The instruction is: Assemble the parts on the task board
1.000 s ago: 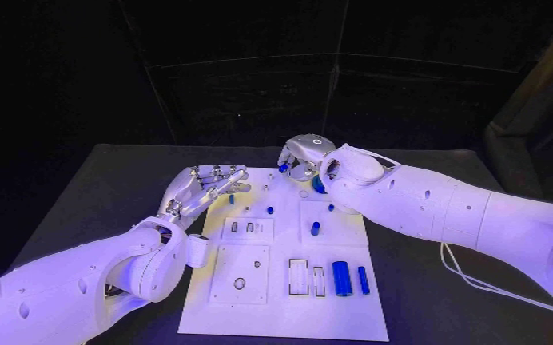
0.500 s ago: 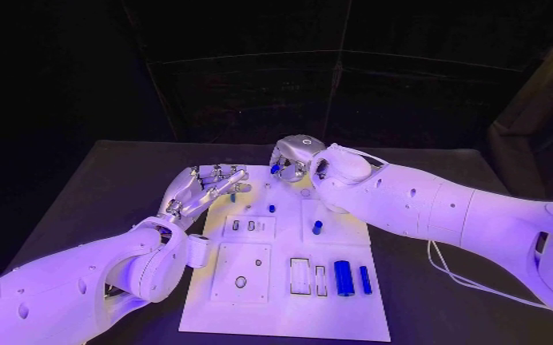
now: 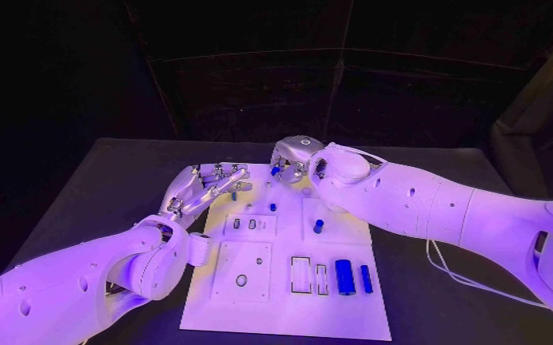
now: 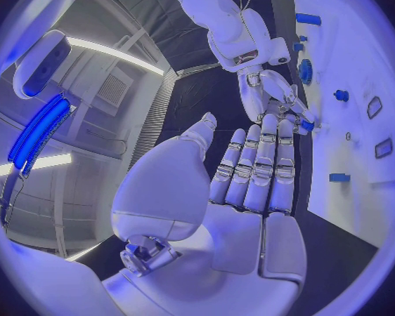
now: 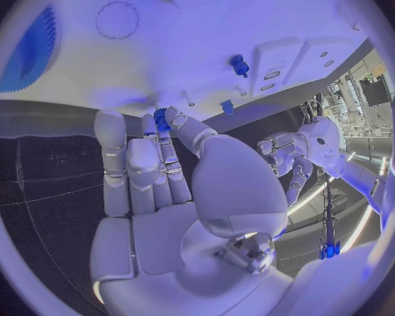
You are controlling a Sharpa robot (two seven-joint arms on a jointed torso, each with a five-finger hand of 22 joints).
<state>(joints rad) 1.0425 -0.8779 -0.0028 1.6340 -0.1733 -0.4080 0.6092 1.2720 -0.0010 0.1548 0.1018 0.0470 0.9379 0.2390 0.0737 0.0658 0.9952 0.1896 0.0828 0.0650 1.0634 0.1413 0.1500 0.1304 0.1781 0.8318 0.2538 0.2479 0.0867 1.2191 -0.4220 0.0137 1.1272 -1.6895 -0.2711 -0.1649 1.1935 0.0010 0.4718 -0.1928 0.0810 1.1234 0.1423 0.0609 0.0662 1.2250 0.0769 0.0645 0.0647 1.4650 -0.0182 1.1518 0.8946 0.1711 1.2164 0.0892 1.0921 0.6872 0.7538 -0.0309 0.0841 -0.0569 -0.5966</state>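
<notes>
The white task board (image 3: 288, 297) lies in the middle of the black table. My right hand (image 3: 295, 158) hovers over the board's far edge and pinches a small blue part (image 3: 276, 169) in its fingertips; the pinched part (image 5: 162, 119) also appears in the right wrist view. My left hand (image 3: 208, 182) is open at the board's far left corner, fingers stretched out flat (image 4: 254, 165) and holding nothing. On the board stand a blue peg (image 3: 317, 226) and a smaller blue piece (image 3: 273, 207). A thick blue cylinder (image 3: 342, 275) and a thin one (image 3: 365, 279) lie near its right edge.
A blue gear (image 5: 31, 49) lies on the board's far part by my right hand. Rectangular slots (image 3: 299, 275) and a round hole (image 3: 241, 280) are cut into the near half of the board. Bare black table (image 3: 115, 185) stretches to both sides.
My right hand has drifted a little left and toward the board's near edge with the small blue part still pinched. The left hand has stayed almost still.
</notes>
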